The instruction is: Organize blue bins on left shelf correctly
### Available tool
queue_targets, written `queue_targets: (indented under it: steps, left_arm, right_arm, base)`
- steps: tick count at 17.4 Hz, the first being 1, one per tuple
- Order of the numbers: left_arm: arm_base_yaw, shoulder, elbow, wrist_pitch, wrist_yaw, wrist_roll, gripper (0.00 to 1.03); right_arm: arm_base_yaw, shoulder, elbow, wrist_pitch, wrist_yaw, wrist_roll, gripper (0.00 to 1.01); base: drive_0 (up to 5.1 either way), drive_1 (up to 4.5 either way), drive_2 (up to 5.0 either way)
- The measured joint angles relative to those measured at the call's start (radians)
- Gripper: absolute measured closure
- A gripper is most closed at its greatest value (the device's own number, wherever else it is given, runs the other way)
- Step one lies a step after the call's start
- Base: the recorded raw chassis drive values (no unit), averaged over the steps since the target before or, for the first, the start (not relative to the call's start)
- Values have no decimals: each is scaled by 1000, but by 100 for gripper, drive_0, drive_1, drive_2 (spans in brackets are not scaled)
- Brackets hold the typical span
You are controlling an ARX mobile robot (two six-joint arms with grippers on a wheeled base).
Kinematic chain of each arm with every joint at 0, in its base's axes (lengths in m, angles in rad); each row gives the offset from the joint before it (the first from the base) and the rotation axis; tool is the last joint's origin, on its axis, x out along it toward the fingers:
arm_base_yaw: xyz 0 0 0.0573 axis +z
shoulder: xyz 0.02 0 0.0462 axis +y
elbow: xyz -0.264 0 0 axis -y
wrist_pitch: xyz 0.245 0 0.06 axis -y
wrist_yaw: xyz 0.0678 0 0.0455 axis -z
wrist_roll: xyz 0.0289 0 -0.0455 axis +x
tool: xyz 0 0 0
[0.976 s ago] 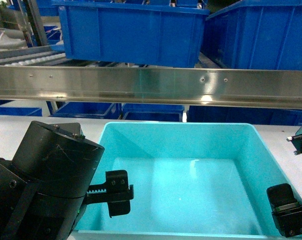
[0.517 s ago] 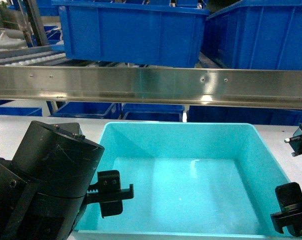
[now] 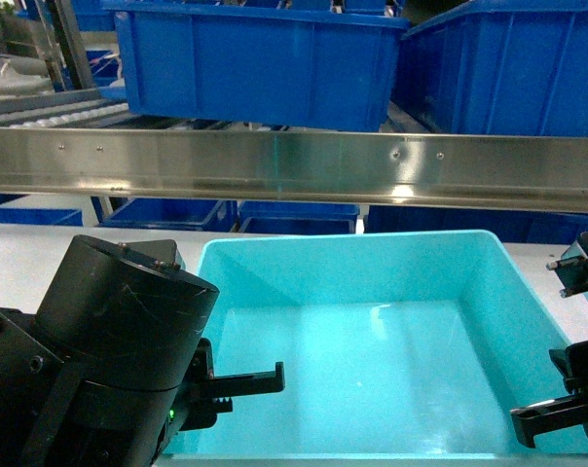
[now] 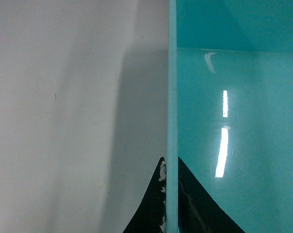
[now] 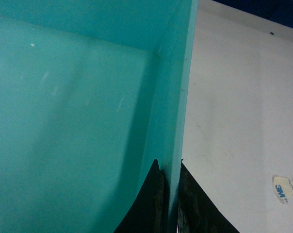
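Observation:
The blue bin (image 3: 352,268), a light turquoise shallow tub, sits empty on the white table just below the left shelf's steel front rail (image 3: 294,165). My left gripper (image 3: 226,384) is shut on the tub's left wall. In the left wrist view its fingertips (image 4: 171,162) pinch the thin rim from both sides. My right gripper (image 3: 557,409) is shut on the right wall, and the right wrist view shows it (image 5: 168,167) straddling that rim, with the tub's floor (image 5: 64,121) to the left.
Deep dark blue crates (image 3: 255,63) (image 3: 508,68) stand on the shelf above the rail, and white rollers (image 3: 51,112) show at upper left. More blue crates (image 3: 167,212) sit under the rail. A tape sticker (image 5: 284,188) lies on the table (image 4: 64,121).
Both grippers have gone from open, with their inner fingers hanging inside the tub, to shut on its side walls. The tub sits slightly higher in the head view.

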Motion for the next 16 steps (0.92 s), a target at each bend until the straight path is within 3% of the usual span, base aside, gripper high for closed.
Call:
queue_targets:
  steps: [3, 7, 9, 11, 16]
  left_arm:
    - [8, -52, -28, 18, 5, 59, 101]
    - [23, -220, -37, -25, 19, 139, 101]
    - [24, -268, -52, -15, 25, 146, 101]
    - [25, -268, -51, -14, 33, 145, 101]
    - [25, -267, -52, -21, 36, 145, 101]
  right_arm:
    - [-6, -58, -8, -39, -34, 26, 98]
    - [-5, -241, -13, -123, -64, 17, 98]
    - [-5, -351, -61, -69, -82, -38, 98]
    - [-5, -371, -62, -66, -80, -66, 98]
    - [-5, -359, -65, -68, -81, -66, 98]
  base:
    - [0, 0, 0]
    - [0, 0, 0]
    - [0, 0, 0]
    - [0, 0, 0]
    - [0, 0, 0]
